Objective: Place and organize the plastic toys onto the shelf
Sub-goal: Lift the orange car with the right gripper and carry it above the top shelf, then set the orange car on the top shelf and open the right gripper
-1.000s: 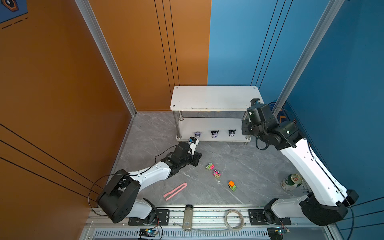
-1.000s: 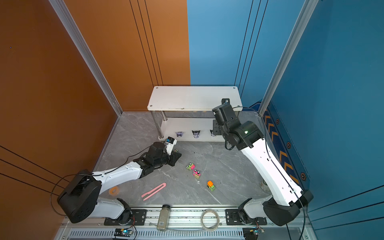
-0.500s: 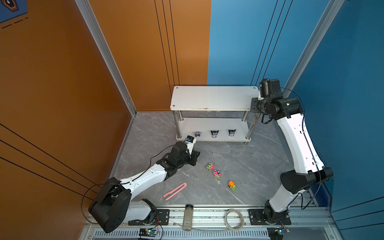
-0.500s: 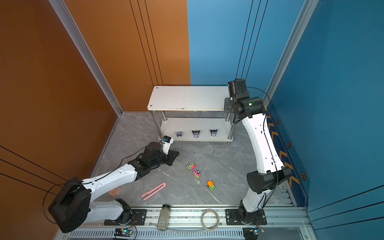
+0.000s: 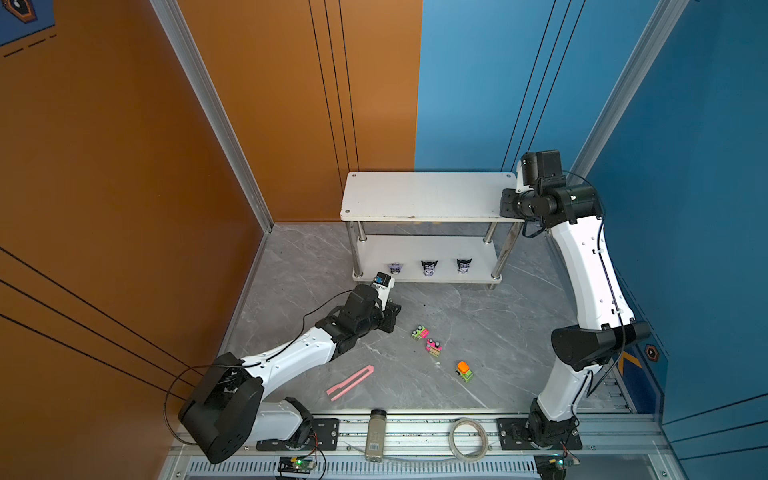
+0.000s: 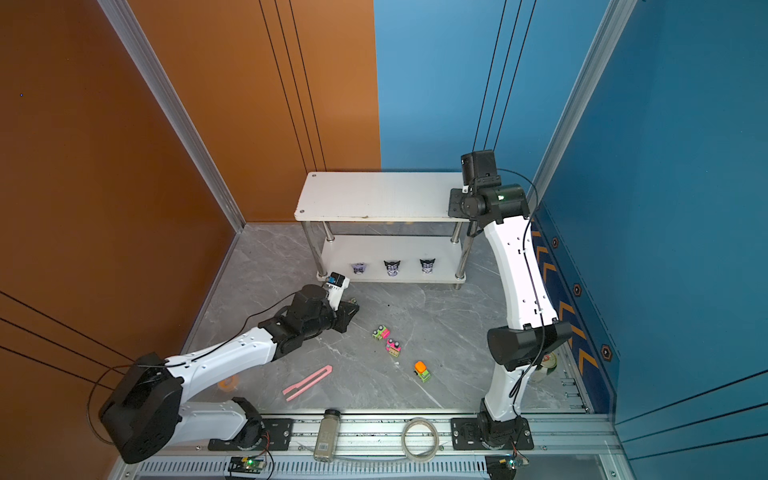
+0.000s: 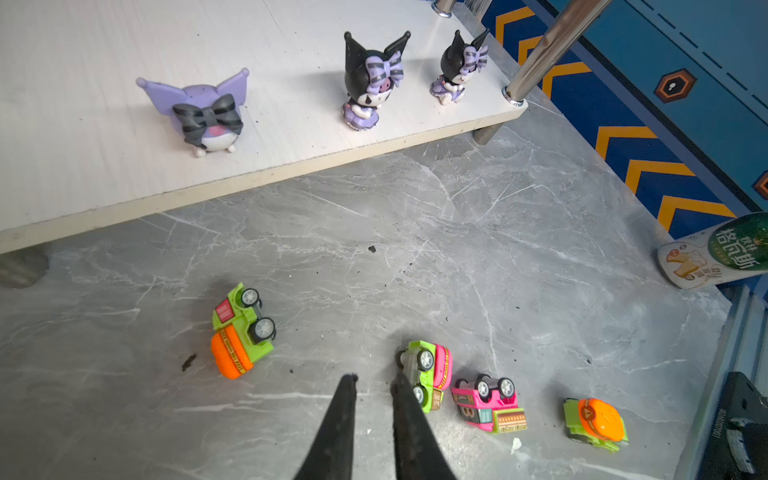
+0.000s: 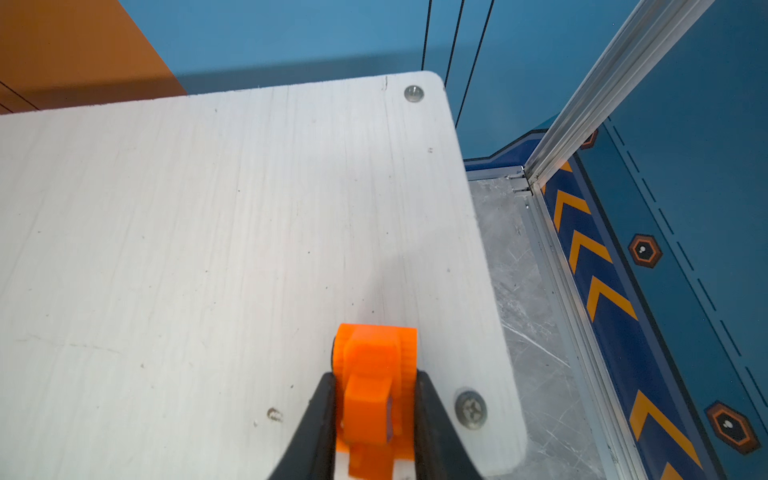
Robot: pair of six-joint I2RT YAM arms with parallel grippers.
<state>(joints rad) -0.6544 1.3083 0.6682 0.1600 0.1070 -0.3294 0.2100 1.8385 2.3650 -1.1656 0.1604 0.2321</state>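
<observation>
**Three figurines shelved, one car arriving, four still on the floor**

In both top views the shelf (image 5: 424, 195) stands against the back wall with its top tier bare. Three figurines (image 5: 429, 267) stand in a row along the front of the lower tier. Three cars (image 5: 433, 347) lie loose on the floor (image 5: 478, 316), well apart from the pink strip (image 5: 350, 382). The floor between cars and shelf is open, though the shelf's right end sits close to the side wall.

From the left wrist I count four cars down there. A tipped car (image 7: 243, 330) lies alone and the other three form a loose line. The left gripper (image 7: 374, 384) is low, its jaws a narrow gap apart and empty, with one finger just beside the green-and-pink car (image 7: 428, 370). There is bare board behind the figurines, but a chrome leg (image 7: 552, 45) guards that corner.

From the right wrist, the right gripper (image 8: 374, 376) is clamped on an orange car (image 8: 374, 353) over the top tier. It is near the right front corner, beside a screw cap (image 8: 470, 409). I cannot tell whether the car touches the board. The edge is close, and I'd want the car set further in, where there is plenty of room.
</observation>
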